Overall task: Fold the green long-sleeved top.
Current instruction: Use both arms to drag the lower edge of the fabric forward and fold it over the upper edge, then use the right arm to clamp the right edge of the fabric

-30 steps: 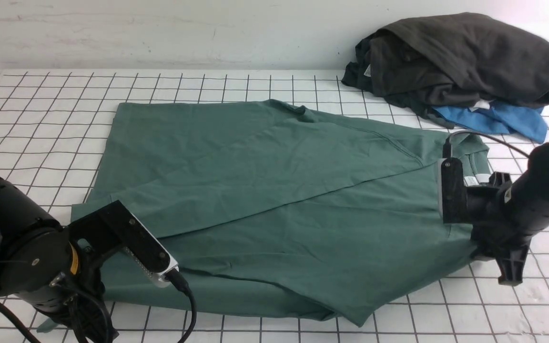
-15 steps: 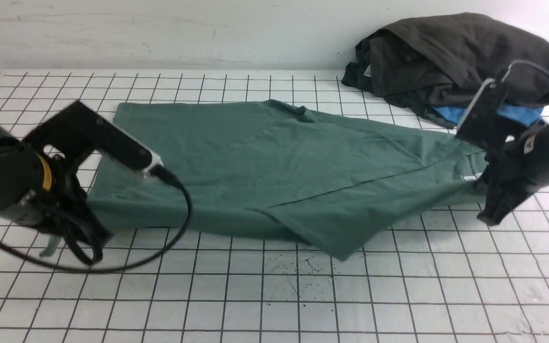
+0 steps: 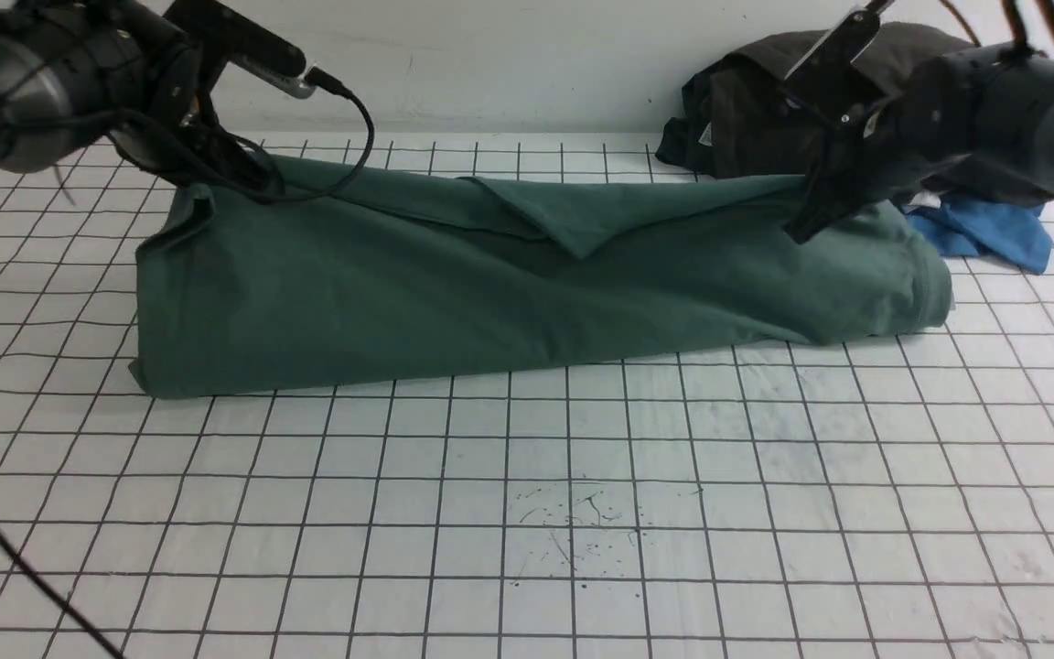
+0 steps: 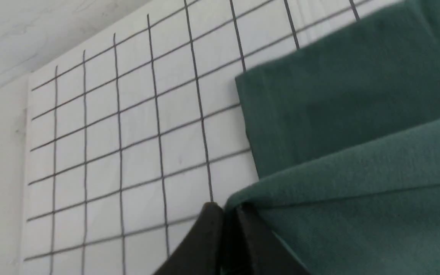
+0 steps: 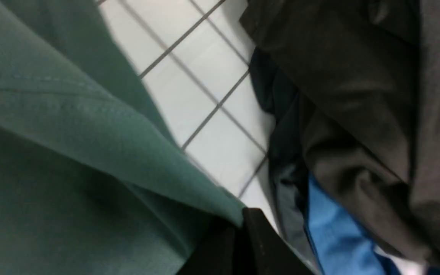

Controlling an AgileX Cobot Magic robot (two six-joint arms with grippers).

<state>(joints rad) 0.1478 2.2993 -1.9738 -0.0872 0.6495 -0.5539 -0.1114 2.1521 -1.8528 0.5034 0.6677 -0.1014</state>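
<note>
The green top (image 3: 490,293) lies as a long doubled band on the far half of the gridded surface (image 3: 527,476). Its long axis runs from 9 to 3 o'clock, with a ribbed edge at the 3 o'clock end. The left hand (image 4: 224,209) is clamped on its far edge near the 9 o'clock end. The right hand (image 3: 801,229) pinches the far edge towards 3 o'clock. A dark clothes heap (image 3: 747,128) and a blue cloth (image 3: 984,233) sit at 2 o'clock of the top.

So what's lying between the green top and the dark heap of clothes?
Only a bare strip of the gridded table separates the green long-sleeved top from the dark garment heap; the right wrist view shows it.
</note>
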